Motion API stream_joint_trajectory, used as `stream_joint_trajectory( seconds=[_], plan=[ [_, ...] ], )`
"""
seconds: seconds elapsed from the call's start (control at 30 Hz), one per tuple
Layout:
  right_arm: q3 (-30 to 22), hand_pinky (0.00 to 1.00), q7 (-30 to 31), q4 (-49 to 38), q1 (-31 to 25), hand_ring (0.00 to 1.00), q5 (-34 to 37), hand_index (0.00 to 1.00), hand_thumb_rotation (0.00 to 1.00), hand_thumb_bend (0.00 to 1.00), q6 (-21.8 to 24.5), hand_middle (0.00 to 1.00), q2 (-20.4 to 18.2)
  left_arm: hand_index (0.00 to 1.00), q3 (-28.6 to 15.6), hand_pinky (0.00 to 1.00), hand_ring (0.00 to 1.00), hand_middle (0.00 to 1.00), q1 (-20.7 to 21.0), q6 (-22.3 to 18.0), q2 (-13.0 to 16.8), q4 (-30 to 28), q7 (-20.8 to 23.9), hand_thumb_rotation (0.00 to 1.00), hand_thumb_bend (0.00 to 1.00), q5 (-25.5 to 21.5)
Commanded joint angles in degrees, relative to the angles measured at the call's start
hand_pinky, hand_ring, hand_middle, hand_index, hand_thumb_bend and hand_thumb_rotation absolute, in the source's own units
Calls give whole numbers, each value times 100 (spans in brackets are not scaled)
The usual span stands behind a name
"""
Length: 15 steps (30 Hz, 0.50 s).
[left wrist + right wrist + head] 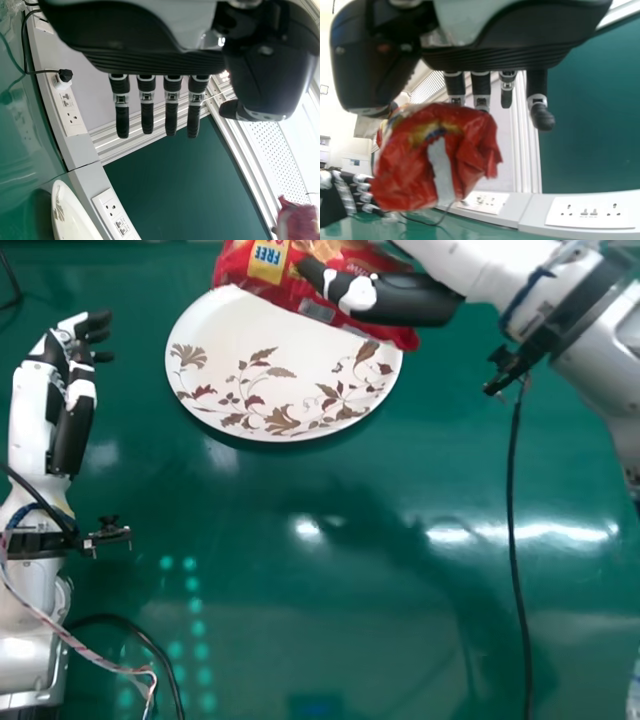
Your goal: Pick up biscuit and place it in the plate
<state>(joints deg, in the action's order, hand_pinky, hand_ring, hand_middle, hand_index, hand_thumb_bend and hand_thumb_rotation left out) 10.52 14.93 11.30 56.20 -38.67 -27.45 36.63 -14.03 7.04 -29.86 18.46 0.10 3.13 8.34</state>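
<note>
Right hand (410, 300): fingers holding biscuit packet (290, 292)
Packet: hanging over plate's (245, 335) far rim
Left hand (76, 420): fingers standing wide

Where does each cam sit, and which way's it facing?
Head: on the head, looking forward and down at the plate and red packet; left hand and right hand show.
Left wrist: looks past the left hand to wall sockets and green panel.
Right wrist: looks past the right hand at the packet; left hand beyond.
Shared: packet in all three; plate in head and left wrist.
</note>
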Motion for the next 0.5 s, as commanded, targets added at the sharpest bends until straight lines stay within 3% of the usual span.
stream_joint_trajectory(
  seconds=[0.0, 0.2, 0.47],
  plan=[
    [281, 8, -398, 778, 590, 40, -238, 50, 0, 51, -145, 47, -247, 82, 15, 75, 84, 85, -35, -158, 55, 27, -17, 11, 20, 26],
    [877, 10, -889, 2510, 1570, 40, -810, 50, 0, 51, 115, 47, -765, 82, 34, 72, 82, 84, -60, -229, 61, 8, -31, 12, 19, 92],
    [1426, 13, -1560, 4210, 2204, 41, -1067, 50, 0, 51, 175, 47, -1243, 83, 50, 72, 83, 84, -174, -327, 7, -67, -14, 12, 19, 118]
  ],
)
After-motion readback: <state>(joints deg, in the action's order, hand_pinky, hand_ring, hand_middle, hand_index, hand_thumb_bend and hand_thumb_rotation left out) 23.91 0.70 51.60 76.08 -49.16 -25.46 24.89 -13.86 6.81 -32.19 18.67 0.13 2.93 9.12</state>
